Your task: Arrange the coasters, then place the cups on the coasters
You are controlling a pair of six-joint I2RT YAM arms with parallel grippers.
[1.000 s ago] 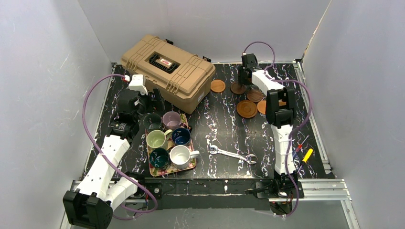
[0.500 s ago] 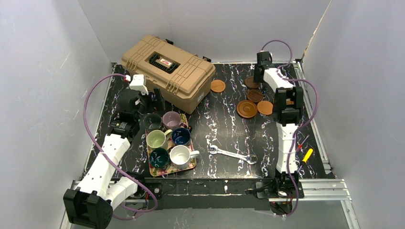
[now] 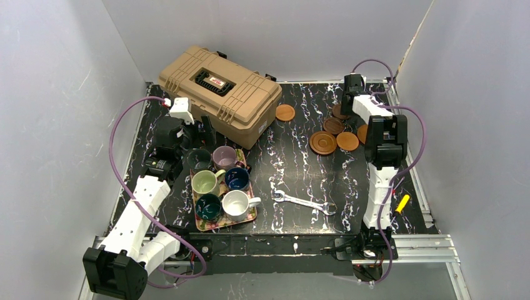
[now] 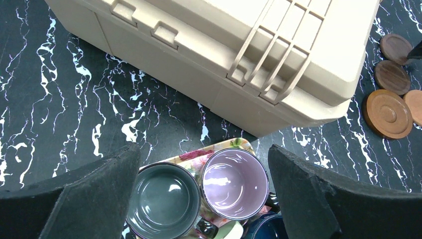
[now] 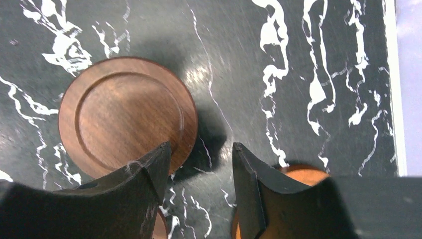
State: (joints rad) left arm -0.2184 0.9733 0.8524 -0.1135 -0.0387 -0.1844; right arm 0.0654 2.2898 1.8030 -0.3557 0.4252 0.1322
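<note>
Here, the right claw (image 5: pixel 201 147) hangs low over the black marbled desk (image 5: pixel 298 59), its two fingers parted by a modest gap with only bare desk between them. A dark brown rimmed coaster (image 5: pixel 127 117) lies flat just ahead and to the left of the left finger, its near edge slipping under that fingertip. An orange coaster (image 5: pixel 301 174) peeks out from beneath the right finger.

The discs look thin, stiff and light, with a smooth finish. Lying flush on a hard top, they probably offer little to grip from above. The rimmed one appears wider than the present gap, so a hold would likely mean spreading the fingers to pinch it edge to edge, or nipping its raised rim.

Across the desk, the left claw (image 4: pixel 203 149) is spread wide and empty. The mauve cup (image 4: pixel 234 184) and dark green cup (image 4: pixel 164 201) stand directly below it on the floral tray (image 4: pixel 199 153). Glazed ceramic is likely slick and chippable, so the cup wall seems the safest purchase.
</note>
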